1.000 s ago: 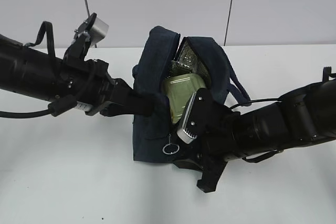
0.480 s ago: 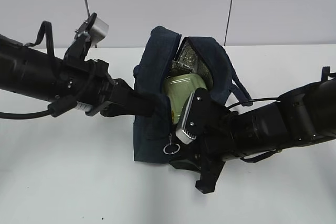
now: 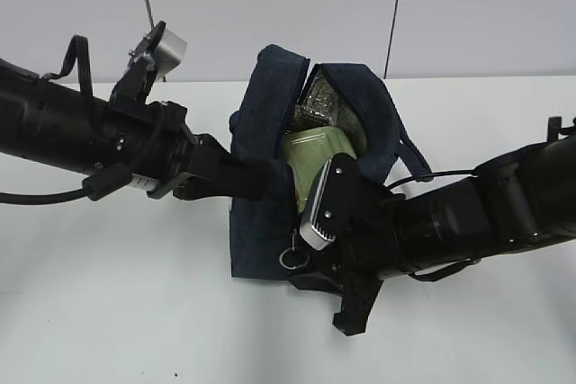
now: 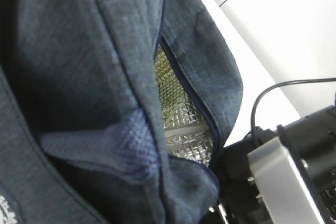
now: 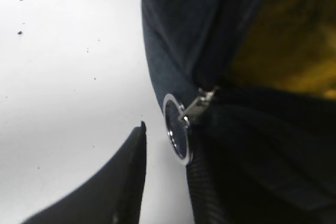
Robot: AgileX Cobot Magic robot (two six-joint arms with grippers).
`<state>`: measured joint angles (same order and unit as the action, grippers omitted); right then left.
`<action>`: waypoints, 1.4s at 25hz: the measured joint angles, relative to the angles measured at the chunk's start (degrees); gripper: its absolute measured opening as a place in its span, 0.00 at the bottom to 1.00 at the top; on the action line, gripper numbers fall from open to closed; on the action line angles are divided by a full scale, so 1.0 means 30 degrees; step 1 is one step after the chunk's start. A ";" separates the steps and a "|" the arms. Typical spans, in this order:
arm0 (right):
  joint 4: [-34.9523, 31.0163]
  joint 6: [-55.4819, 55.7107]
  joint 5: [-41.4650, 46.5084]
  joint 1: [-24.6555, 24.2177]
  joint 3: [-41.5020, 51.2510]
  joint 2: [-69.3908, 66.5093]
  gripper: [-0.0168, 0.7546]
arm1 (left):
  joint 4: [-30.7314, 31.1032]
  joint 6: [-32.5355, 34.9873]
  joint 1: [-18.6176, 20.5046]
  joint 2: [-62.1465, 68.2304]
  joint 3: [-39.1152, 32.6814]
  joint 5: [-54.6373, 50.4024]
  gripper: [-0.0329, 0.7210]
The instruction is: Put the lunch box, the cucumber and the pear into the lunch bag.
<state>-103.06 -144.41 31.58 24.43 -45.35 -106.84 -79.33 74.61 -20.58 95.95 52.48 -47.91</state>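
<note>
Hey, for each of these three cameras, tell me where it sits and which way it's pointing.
Exterior: in front, looking down at a slant at the bag and box; both arms show.
Left wrist: pressed close to the bag, facing its foil-lined opening; the other arm's camera housing shows at lower right.
Right wrist: low by the table, facing the ring pull; two dark jaws show.
Shared: exterior and right wrist both show the ring pull.

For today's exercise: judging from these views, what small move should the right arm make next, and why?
Probably close the right gripper on the zipper's ring pull. The ring sits between its open fingers, the lunch box is already inside the lunch bag, and the left gripper pinches the bag's fabric.
</note>
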 joint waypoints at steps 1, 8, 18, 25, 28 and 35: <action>0.0000 0.0000 0.0072 0.0000 -0.0009 -0.0128 0.30 | -0.0025 0.0000 0.0000 0.0000 0.0000 0.0000 0.03; 0.0000 0.0000 0.0312 0.0000 -0.0457 -0.0664 0.28 | -0.0144 0.0000 0.0000 0.0000 0.0000 -0.0036 0.03; 0.0000 0.0985 0.0434 0.0000 -0.0532 -0.0693 0.21 | -0.0144 0.0000 0.0000 0.0000 0.0000 -0.0057 0.03; 0.0000 0.1321 -0.0137 0.0000 -0.0532 -0.0376 0.20 | -0.0125 0.0000 0.0000 0.0000 0.0000 -0.0057 0.03; 0.0000 0.1395 -0.0244 0.0000 -0.0532 -0.0331 0.20 | -0.0125 0.0000 0.0000 0.0000 0.0000 -0.0057 0.03; 0.0000 0.1932 -0.0291 0.0000 -0.0532 -0.0134 0.19 | -0.0125 0.0000 0.0000 0.0000 0.0000 -0.0022 0.03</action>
<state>-103.06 -138.62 30.70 24.43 -46.95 -107.24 -79.70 74.61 -20.58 95.95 52.48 -47.98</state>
